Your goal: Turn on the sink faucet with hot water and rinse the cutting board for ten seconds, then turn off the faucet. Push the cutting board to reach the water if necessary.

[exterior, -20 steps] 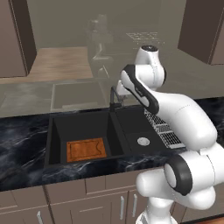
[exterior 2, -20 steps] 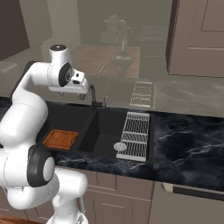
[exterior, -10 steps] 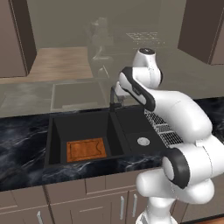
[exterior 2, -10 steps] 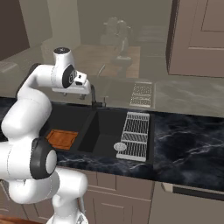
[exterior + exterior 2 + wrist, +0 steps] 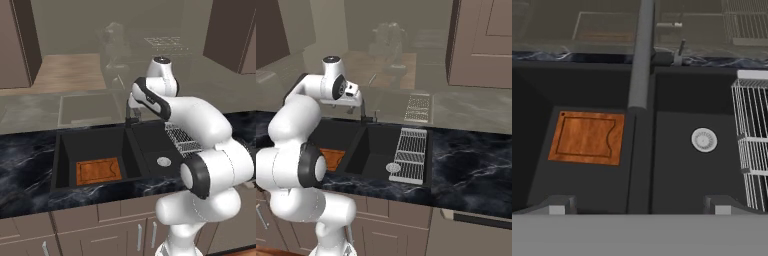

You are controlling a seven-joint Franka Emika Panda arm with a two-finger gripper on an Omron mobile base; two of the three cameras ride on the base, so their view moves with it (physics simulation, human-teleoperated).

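- Gripper (image 5: 640, 202) hangs above the sink (image 5: 677, 90), its two fingers spread wide apart with nothing between them.
- Well below it and to the left, the cutting board (image 5: 587, 137) lies flat on the floor of the big basin.
- A silver drain (image 5: 704, 139) sits in the other basin, beside a wire rack (image 5: 753, 140).
- Farther back, the sink faucet (image 5: 640, 55) stands at the back rim, its spout over the wall between the basins.

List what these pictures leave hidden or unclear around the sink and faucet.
- Cutting board: in the right base view the arm covers most of it.
- Sink faucet: the hand view cuts the spout at the top edge; its handle position is too small to read.
- Tool: the grey band hides the fingertips' bases.
- Wire rack: cut by the right edge of the hand view.
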